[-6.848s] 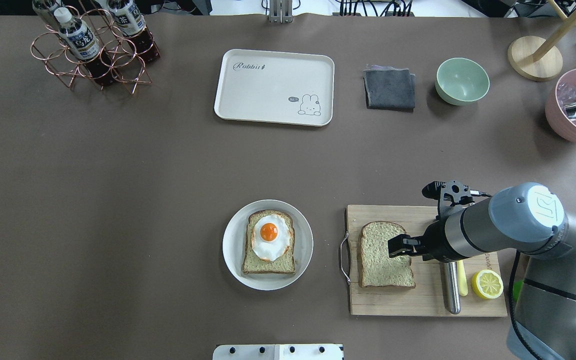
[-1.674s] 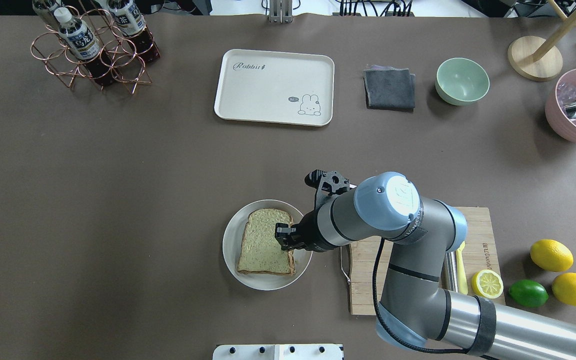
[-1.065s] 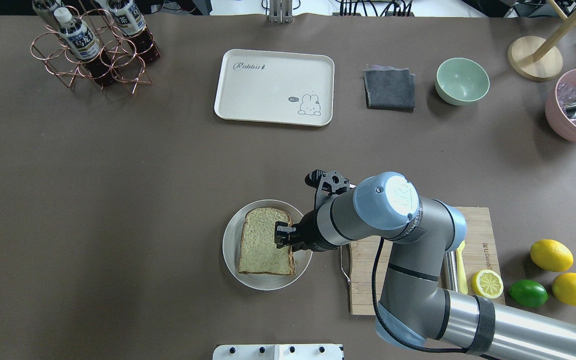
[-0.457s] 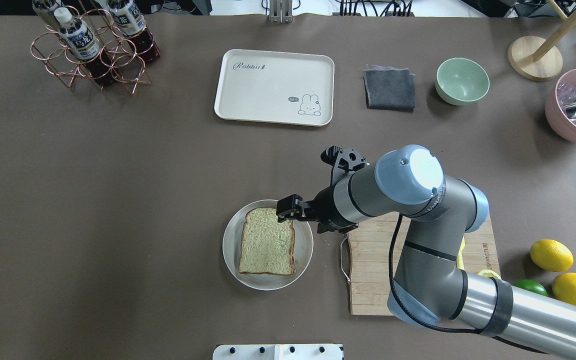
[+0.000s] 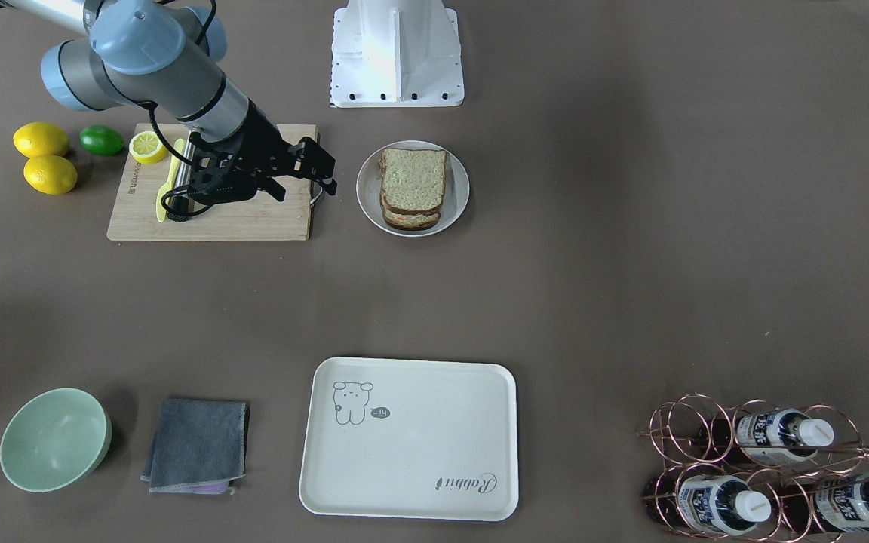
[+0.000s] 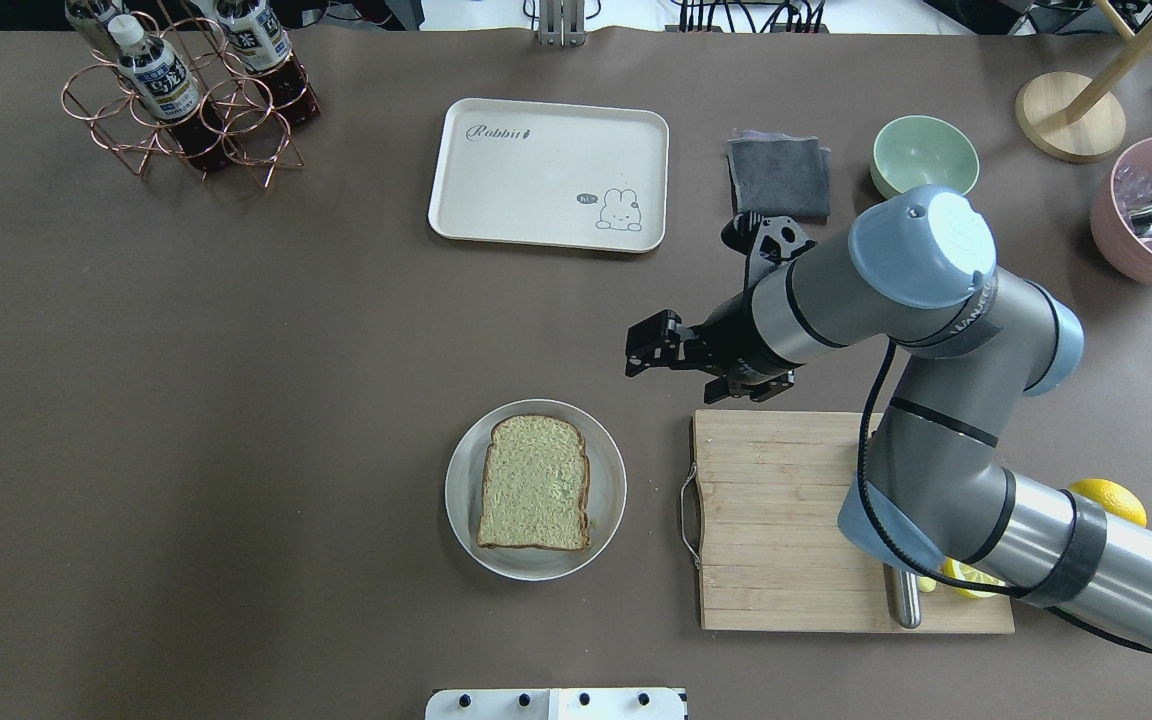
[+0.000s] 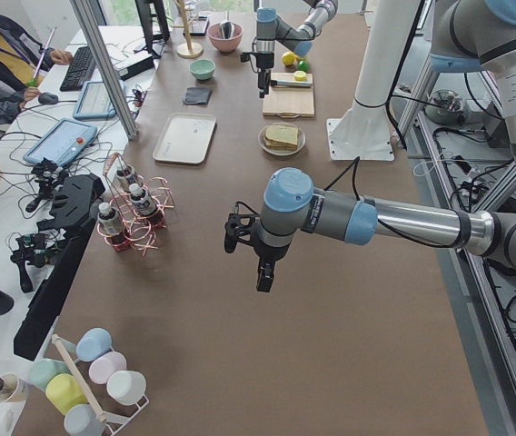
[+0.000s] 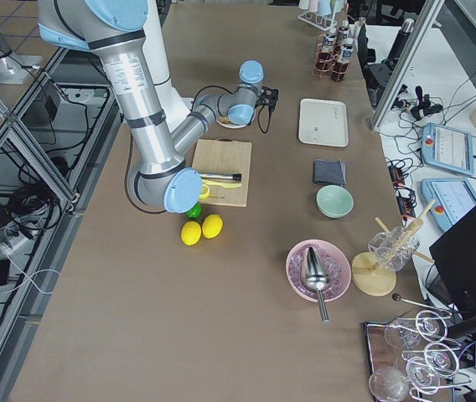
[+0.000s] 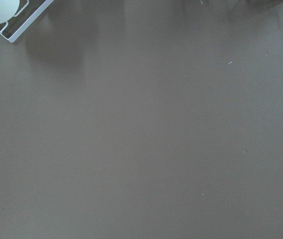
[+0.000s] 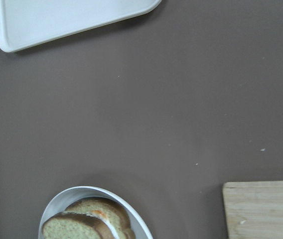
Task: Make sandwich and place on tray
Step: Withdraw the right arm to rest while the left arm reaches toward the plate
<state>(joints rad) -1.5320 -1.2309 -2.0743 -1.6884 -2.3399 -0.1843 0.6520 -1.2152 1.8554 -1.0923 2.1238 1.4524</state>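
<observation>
Hovering open and empty near the plate (image 6: 461,480), right gripper (image 6: 633,356) leaves the sandwich (image 6: 534,482) there, tray (image 6: 496,200) well apart; a shallow pinch could shear the top slice off.

sandwich (image 6: 534,483) sitting on plate (image 6: 463,520), cutting board (image 6: 786,520) just right of it, tray (image 6: 536,180) well behind, cloth (image 6: 779,175) then bowl (image 6: 921,150) right of tray

Only bare table (image 6: 336,330) separates the plate (image 6: 461,490) from the tray (image 6: 536,170).

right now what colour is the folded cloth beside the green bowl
The folded cloth is dark grey; clearest in the exterior front-facing view.
</observation>
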